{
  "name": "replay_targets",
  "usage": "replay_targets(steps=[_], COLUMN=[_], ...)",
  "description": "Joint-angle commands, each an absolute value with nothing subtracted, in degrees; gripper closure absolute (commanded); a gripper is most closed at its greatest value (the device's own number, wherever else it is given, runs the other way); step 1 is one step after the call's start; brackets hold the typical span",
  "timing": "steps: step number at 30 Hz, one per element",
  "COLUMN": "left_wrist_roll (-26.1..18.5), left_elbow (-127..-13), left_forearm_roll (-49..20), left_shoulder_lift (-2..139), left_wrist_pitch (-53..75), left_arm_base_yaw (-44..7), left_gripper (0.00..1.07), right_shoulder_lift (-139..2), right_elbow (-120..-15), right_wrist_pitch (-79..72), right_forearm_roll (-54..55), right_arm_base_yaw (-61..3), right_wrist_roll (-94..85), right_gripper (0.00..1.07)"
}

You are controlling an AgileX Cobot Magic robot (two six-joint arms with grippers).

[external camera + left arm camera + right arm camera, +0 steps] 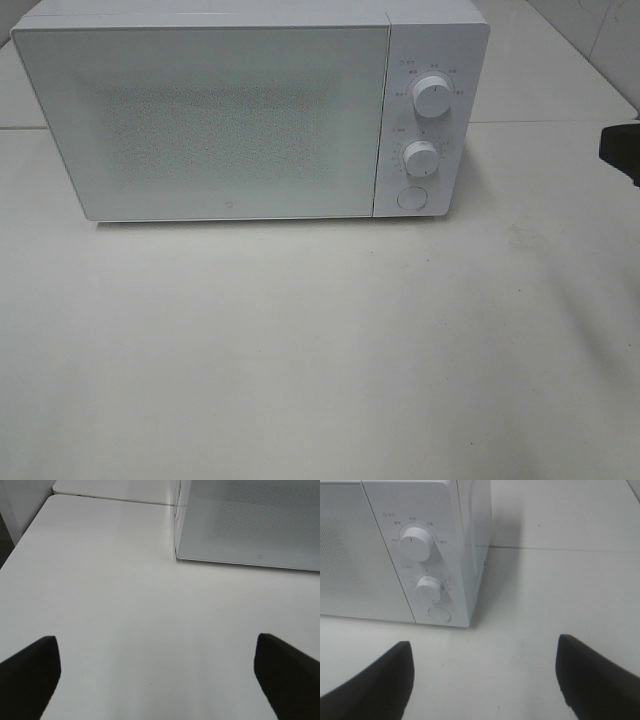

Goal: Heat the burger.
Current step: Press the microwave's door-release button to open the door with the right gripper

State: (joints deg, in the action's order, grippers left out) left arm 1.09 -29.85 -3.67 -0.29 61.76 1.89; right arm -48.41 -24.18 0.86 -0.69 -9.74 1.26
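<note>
The burger is out of view in every frame. A white microwave (250,110) stands at the back of the table with its door (200,120) closed; its two knobs (432,96) and round button (411,198) are on the right panel. My left gripper (157,675) hovers open over bare table, to the left front of the microwave's corner (176,555). My right gripper (482,680) is open too, with nothing between its fingers, facing the control panel (425,570) from the front right. In the high view only a dark bit of the right arm (622,150) shows at the right edge.
White tabletop (320,350) spreads in front of the microwave. A seam (560,122) in the table runs behind, to the microwave's right. The table's left edge (20,545) shows in the left wrist view.
</note>
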Motion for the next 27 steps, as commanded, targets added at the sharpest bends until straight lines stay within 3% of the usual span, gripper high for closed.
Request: replay_targets(steps=[1, 11, 18, 27], left_wrist_roll=[0.9, 0.9, 0.9, 0.9], left_elbow=[-29.7, -29.7, -29.7, -29.7], left_forearm_roll=[-4.2, -4.2, -4.2, -4.2], left_shoulder_lift=[-1.2, -1.2, -1.2, -1.2], left_wrist_pitch=[61.2, 61.2, 61.2, 61.2], left_arm_base_yaw=[2.1, 2.1, 2.1, 2.1], left_gripper=[0.09, 0.09, 0.09, 0.09], right_shoulder_lift=[-50.5, -62.6, -71.3, -82.8], right_elbow=[-22.8, -15.9, -13.7, -13.0], right_wrist_pitch=[-7.4, -40.8, -51.9, -63.7], right_forearm_roll=[-1.1, -1.0, 1.5, 15.9], right_arm_base_yaw=[-9.3, -9.3, -9.6, -19.5], right_wrist_roll=[1.0, -1.0, -3.5, -11.2], right_gripper=[0.31, 0.31, 0.31, 0.31])
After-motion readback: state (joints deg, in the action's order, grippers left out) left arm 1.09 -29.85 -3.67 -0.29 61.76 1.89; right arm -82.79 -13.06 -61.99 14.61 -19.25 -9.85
